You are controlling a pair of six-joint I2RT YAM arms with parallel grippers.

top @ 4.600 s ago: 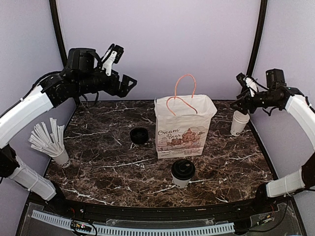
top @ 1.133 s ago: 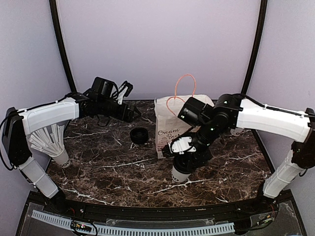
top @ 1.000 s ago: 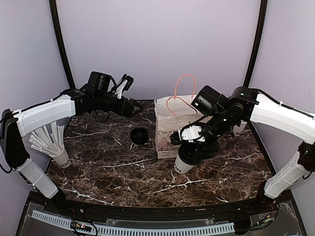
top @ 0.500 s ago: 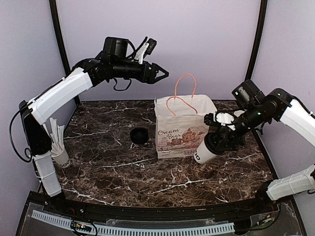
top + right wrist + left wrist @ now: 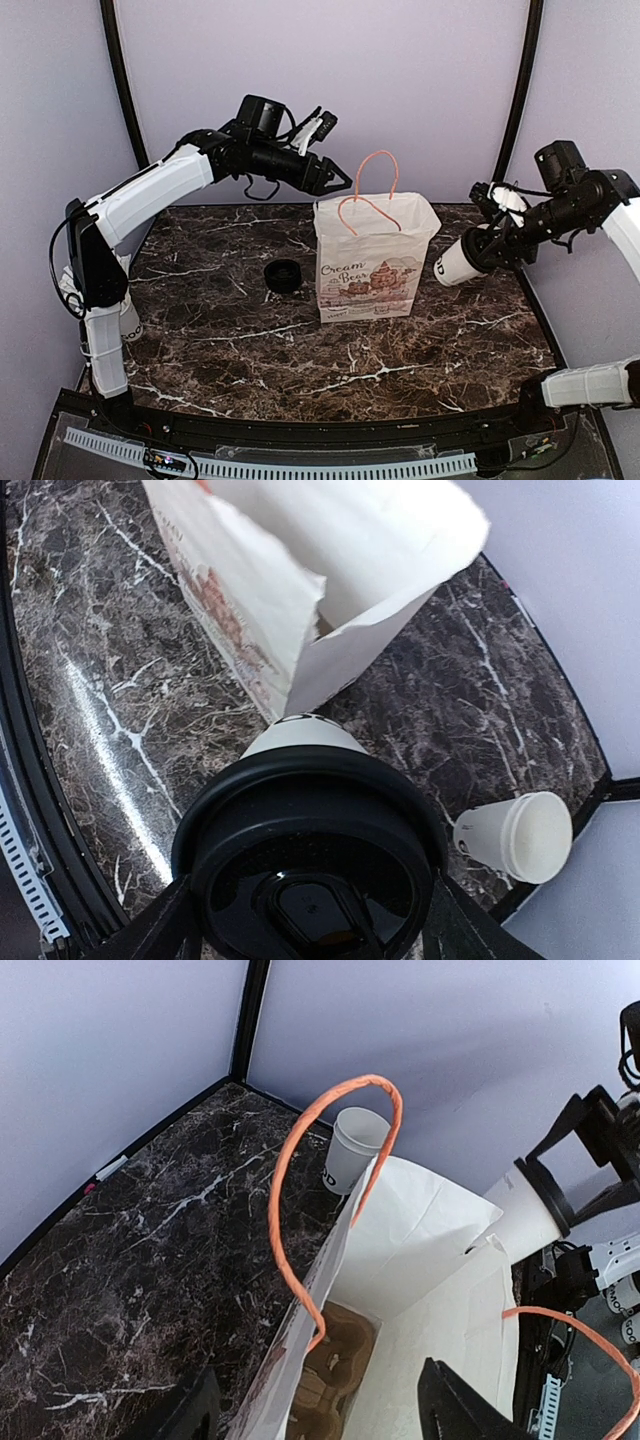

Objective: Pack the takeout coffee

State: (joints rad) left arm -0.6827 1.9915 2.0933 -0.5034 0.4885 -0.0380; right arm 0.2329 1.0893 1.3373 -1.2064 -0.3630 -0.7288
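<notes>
The takeout coffee [image 5: 457,263], a white cup with a black lid [image 5: 310,855], hangs tilted on its side in the air just right of the bag, base pointing at it. My right gripper [image 5: 489,247] is shut on it around the lid end. The white paper bag [image 5: 375,262] with orange handles [image 5: 300,1170] stands open mid-table. My left gripper [image 5: 336,184] hovers open at the bag's top left edge, one finger [image 5: 192,1415] outside and the other [image 5: 462,1412] over the inside. The coffee [image 5: 522,1217] shows past the bag's far wall in the left wrist view.
A brown cardboard cup carrier [image 5: 337,1355] lies at the bottom of the bag. A lidless white cup [image 5: 515,837] stands by the right back corner. A loose black lid [image 5: 284,275] rests left of the bag. A cup of straws [image 5: 128,320] sits mostly behind the left arm.
The right gripper lifted the coffee off the front of the table, carried it up and right, and tipped it sideways. The left arm swung right to the bag's top.
</notes>
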